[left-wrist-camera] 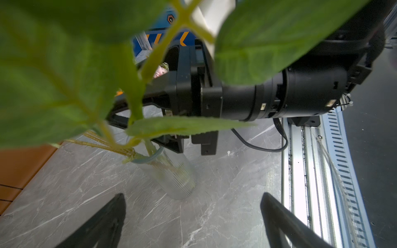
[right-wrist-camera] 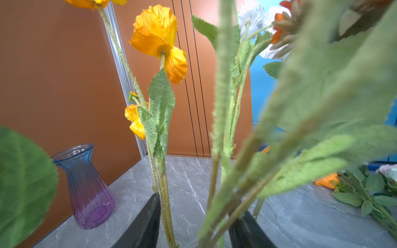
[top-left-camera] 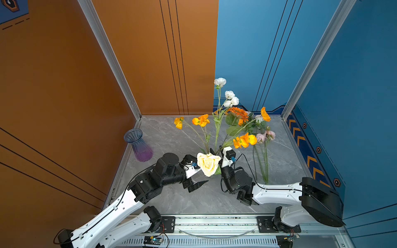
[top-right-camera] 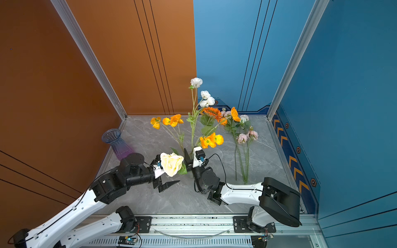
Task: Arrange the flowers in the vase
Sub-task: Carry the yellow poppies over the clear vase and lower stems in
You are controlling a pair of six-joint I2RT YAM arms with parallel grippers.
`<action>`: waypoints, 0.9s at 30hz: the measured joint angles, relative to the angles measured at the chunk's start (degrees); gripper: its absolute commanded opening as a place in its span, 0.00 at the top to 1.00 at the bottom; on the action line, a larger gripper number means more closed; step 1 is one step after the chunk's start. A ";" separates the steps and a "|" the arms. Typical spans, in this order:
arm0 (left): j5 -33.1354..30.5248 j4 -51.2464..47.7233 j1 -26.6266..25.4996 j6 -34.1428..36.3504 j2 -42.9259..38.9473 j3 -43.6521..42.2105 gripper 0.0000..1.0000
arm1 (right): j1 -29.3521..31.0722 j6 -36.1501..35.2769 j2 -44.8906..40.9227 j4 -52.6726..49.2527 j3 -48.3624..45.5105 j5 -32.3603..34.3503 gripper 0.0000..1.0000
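Flowers [top-left-camera: 245,140] standing in clear ribbed vase [left-wrist-camera: 171,171], stems [right-wrist-camera: 165,204] loose between parted fingers of right end effector [right-wrist-camera: 200,204]; pink flowers [top-left-camera: 265,158] flat on surface [top-left-camera: 171,193] off to its right. Left end effector [left-wrist-camera: 193,195] wide open, empty, beside vase. Risk of snagging leaves [right-wrist-camera: 300,171] on retreat, toppling top-heavy vase.

A purple vase [top-left-camera: 138,146] stands upright at the table's [top-left-camera: 171,197] left edge, beside the orange wall [top-left-camera: 64,85]; a metal rail [top-left-camera: 214,223] lines the table's front.

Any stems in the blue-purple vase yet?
No, in the right wrist view the blue-purple vase shows only bare glass through its neck and body, with no stem in it.
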 measured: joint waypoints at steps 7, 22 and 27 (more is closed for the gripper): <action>0.00 0.00 0.00 0.00 0.37 0.00 0.02 | -0.76 7.15 -9.11 -23.43 3.17 -2.08 0.13; 0.17 0.00 0.00 0.02 0.63 0.00 0.02 | -3.69 18.99 -16.00 -60.43 11.17 -14.36 0.00; 0.17 0.00 0.00 0.00 0.63 0.00 0.02 | -3.74 20.46 -17.51 -65.26 11.17 -16.72 0.00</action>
